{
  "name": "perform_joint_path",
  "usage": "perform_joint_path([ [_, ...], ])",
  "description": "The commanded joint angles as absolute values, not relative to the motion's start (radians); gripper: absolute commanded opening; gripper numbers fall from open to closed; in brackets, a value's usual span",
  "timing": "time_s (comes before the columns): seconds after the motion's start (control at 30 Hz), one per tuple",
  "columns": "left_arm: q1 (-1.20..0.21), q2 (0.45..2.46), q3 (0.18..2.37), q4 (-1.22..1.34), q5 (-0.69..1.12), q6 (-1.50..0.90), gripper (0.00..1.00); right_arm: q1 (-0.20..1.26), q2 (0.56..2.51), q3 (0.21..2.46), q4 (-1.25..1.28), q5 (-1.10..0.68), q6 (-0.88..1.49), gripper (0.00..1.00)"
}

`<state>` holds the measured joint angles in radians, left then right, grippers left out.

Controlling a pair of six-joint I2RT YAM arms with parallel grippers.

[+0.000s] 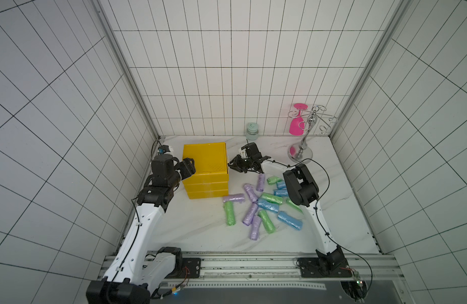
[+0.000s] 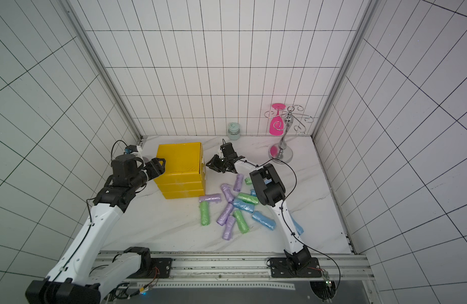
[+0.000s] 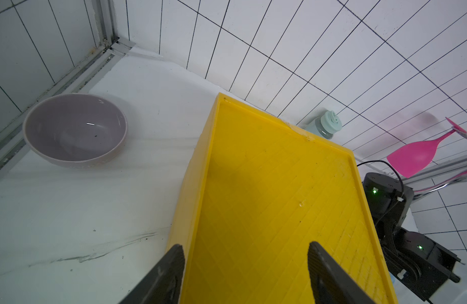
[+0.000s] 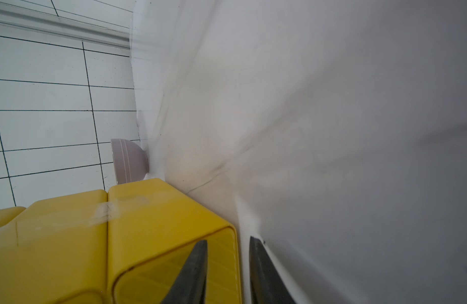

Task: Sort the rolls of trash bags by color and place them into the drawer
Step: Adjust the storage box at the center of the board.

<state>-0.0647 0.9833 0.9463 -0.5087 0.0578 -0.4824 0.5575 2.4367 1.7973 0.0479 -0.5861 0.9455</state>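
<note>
The yellow drawer unit [image 1: 204, 160] [image 2: 179, 158] stands at the back left with its three drawers pushed in. Several rolls of trash bags lie loose on the table to its front right, among them a lilac roll [image 1: 233, 198], a green roll [image 1: 229, 213] and a blue roll [image 1: 290, 219]. My left gripper [image 1: 190, 164] [image 3: 246, 244] is open at the unit's left top edge, with one finger outside the side wall and the other over the gridded top [image 3: 266, 197]. My right gripper [image 1: 231, 166] [image 4: 228, 239] is open against the unit's right end [image 4: 161, 223], astride a yellow edge there.
A lilac bowl [image 3: 74, 131] [image 4: 129, 160] sits in the back left corner, hidden behind my left arm in both top views. A pale green jar [image 1: 252, 130] stands at the back wall. A chrome rack [image 1: 303, 147] holding a pink glass [image 1: 297, 123] is at the back right.
</note>
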Motion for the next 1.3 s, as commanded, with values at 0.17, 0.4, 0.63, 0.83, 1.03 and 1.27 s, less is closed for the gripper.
perform_joint_path([
  [0.17,-0.015,0.965,0.948,-0.611,-0.047,-0.518,0.76,0.563,2.322,1.703,0.105,-0.585,0.939,0.3],
  [0.4,0.038,0.918,0.95,-0.638,-0.035,-0.544,0.81,0.541,2.256,1.721,-0.02,-0.523,0.868,0.32],
  [0.63,0.037,0.949,1.034,-0.655,0.054,-0.519,0.74,0.543,2.13,1.617,-0.147,-0.461,0.774,0.27],
  [0.83,0.018,0.999,1.161,-0.668,0.088,-0.451,0.71,0.602,2.037,1.477,-0.147,-0.453,0.724,0.27],
  [1.03,-0.052,1.114,1.307,-0.71,0.146,-0.423,0.69,0.68,2.02,1.46,-0.133,-0.456,0.722,0.26],
  [1.27,-0.099,1.182,1.334,-0.68,0.136,-0.422,0.69,0.734,2.067,1.555,-0.155,-0.46,0.729,0.26],
])
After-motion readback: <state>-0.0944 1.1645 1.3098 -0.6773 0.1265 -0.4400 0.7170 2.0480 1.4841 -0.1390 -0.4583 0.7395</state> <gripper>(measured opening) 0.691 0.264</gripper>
